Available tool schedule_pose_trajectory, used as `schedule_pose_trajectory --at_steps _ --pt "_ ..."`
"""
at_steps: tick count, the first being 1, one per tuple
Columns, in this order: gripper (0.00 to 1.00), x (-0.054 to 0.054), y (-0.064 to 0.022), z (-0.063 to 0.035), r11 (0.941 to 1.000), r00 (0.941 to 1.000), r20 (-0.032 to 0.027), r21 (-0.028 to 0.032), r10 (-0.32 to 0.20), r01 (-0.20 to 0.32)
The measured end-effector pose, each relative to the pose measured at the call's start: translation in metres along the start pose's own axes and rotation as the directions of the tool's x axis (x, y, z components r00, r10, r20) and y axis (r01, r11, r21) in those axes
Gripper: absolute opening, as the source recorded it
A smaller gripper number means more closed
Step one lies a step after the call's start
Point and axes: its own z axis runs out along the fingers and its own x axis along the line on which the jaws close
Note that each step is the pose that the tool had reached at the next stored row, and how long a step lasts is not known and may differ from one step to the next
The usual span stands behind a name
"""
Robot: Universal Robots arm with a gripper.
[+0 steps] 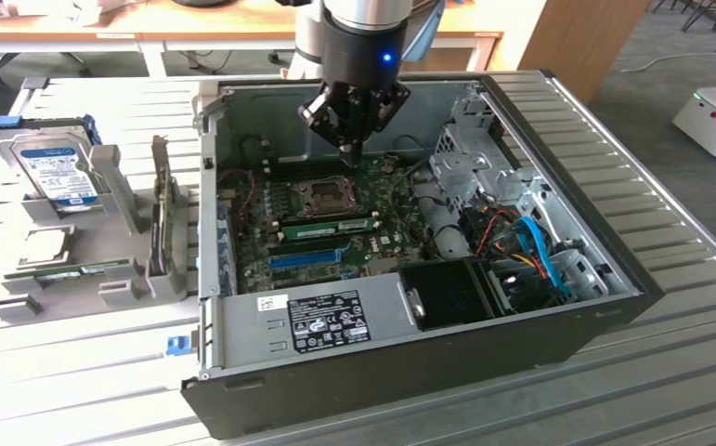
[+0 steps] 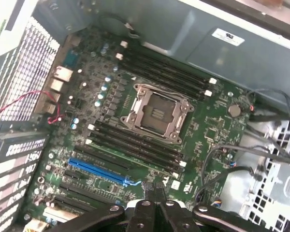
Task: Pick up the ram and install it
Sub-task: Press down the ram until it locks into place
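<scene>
Open computer case point(image 1: 556, 321), gripper hovering inside.

I am seeing the motherboard point(image 2: 208, 130) lying in the case, the CPU socket point(image 2: 157, 112) at its centre. The ram point(image 1: 336, 226) is sitting in a slot just beside the socket, toward the blue slot point(image 2: 99, 172). I am holding the gripper point(image 1: 351, 149) above the socket, fingers pressed together and gripping nothing. The hard drive point(image 1: 58, 172) is resting outside the case.
</scene>
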Motion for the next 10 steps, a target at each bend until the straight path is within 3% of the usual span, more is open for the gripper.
schedule_pose_trajectory --at_steps 5,10 --pt "0.11 0.0000 0.0002 0.0000 0.9979 0.9979 0.0038 0.0035 0.064 -0.064" --pt "0.11 0.0000 0.0003 0.0001 0.9918 0.9918 0.0078 0.0067 0.128 -0.128"
